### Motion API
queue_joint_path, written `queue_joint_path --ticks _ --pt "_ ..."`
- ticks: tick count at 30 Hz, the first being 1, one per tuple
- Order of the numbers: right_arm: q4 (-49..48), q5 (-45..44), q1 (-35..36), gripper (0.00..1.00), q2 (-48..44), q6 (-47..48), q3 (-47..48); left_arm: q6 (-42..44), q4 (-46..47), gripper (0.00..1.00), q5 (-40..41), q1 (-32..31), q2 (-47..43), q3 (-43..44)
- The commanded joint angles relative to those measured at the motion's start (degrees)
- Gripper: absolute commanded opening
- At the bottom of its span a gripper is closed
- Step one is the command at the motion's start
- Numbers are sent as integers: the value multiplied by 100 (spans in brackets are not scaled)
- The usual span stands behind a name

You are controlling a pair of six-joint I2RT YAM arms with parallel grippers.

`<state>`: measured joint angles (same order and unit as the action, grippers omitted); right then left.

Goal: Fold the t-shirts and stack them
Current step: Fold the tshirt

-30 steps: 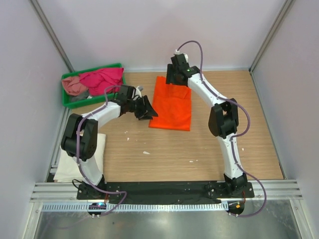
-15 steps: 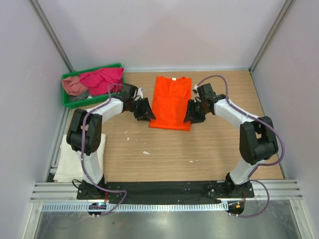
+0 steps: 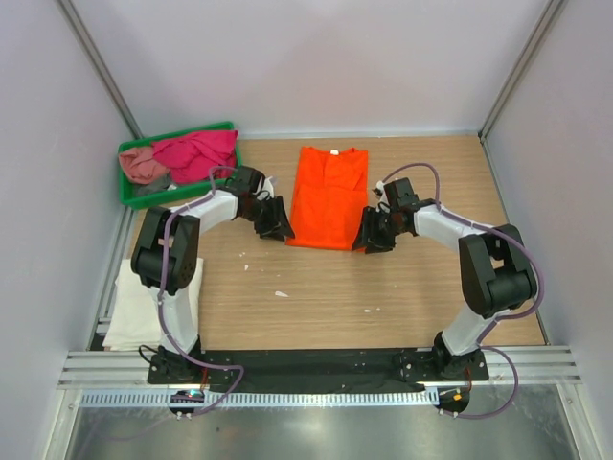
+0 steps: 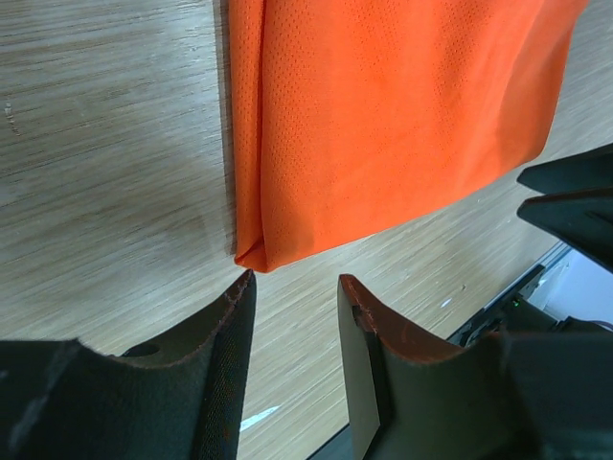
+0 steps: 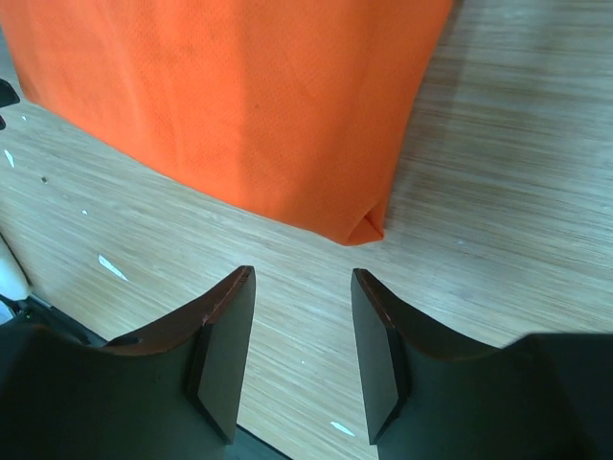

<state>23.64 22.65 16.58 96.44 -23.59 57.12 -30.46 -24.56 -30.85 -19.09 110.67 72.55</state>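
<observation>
A bright orange t-shirt [image 3: 328,195] lies flat on the wooden table, folded into a long strip with its collar at the far end. My left gripper [image 3: 277,226] is low at the strip's near left corner. In the left wrist view the gripper [image 4: 297,283] is open and empty, and the folded corner of the orange t-shirt [image 4: 383,125] lies just beyond its fingertips. My right gripper [image 3: 370,240] is at the near right corner. There too the gripper [image 5: 302,276] is open and empty, a short way from the corner of the orange cloth [image 5: 239,96].
A green tray [image 3: 172,134] at the back left holds a magenta shirt [image 3: 196,151] and a dusty pink one [image 3: 144,165]. A white shirt [image 3: 129,311] lies at the table's left edge beside the left arm's base. Walls close in the table on three sides.
The right arm let go of the orange shirt's far end and swung back to the near right corner. The shirt now lies flat with its collar showing. The left gripper shifted slightly nearer.
</observation>
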Motion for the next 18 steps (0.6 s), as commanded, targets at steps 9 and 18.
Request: queue_joint_path --ticks 9,18 --pt "-333 81 -234 52 137 285 158 93 144 37 -149 46 147 22" --pt "-422 231 -234 45 428 320 387 -83 320 31 -272 37 279 -4"
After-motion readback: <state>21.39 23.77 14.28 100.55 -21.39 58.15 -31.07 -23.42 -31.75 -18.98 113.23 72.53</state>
